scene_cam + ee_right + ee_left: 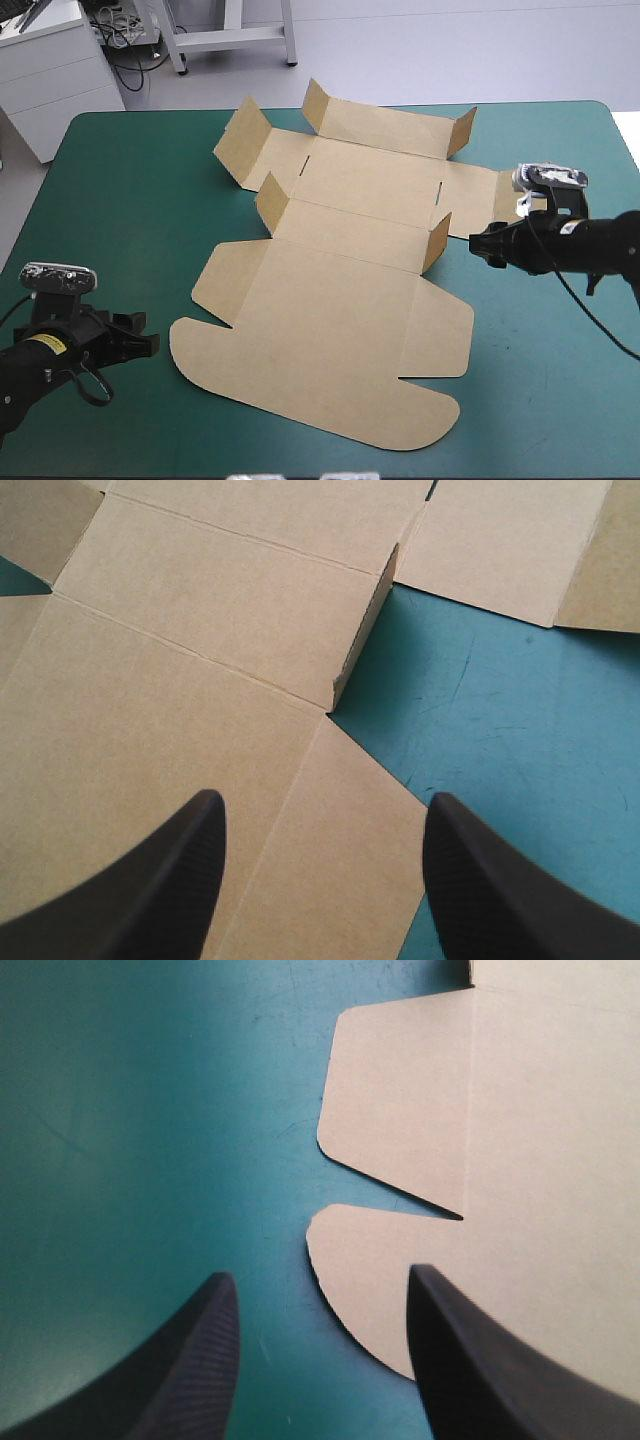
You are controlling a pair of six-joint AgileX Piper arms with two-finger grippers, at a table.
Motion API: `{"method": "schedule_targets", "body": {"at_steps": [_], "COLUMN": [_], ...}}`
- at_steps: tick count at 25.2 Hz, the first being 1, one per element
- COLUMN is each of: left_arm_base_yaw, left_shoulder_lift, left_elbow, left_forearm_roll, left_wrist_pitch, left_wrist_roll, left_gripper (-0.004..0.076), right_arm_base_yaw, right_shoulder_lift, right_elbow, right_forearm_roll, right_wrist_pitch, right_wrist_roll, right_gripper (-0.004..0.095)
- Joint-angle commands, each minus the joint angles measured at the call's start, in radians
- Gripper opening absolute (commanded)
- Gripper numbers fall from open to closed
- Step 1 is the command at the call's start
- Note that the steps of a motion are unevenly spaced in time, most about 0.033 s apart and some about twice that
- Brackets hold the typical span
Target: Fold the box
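While the left gripper (pixel 148 338) and right gripper (pixel 476 245) gape empty, pushing a flap (pixel 436 243) may skid the unheld box (pixel 330 310).

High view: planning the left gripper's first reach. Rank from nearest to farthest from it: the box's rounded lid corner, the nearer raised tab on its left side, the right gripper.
From the left gripper:
1. rounded lid corner, just ahead of it.
2. nearer raised tab, on the box's left side.
3. right gripper, beyond the box's right side.
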Motion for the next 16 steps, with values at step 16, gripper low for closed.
{"method": "schedule_targets", "body": {"at_steps": [16], "left_arm_base_yaw": [-0.006], "left_shoulder_lift": [0.003], "left_elbow": [-0.036], "left_forearm_roll": [0.030], "left_wrist_pitch": [-0.025], "left_wrist_roll": [0.004], "left_gripper": [0.0362], "right_arm_base_yaw": [0.150], "right_shoulder_lift": [0.490], "right_elbow": [-0.318], "right_forearm_roll": [-0.126], "right_wrist_pitch": [-0.030], "right_wrist_roll": [0.247], "right_gripper": [0.0536]}}
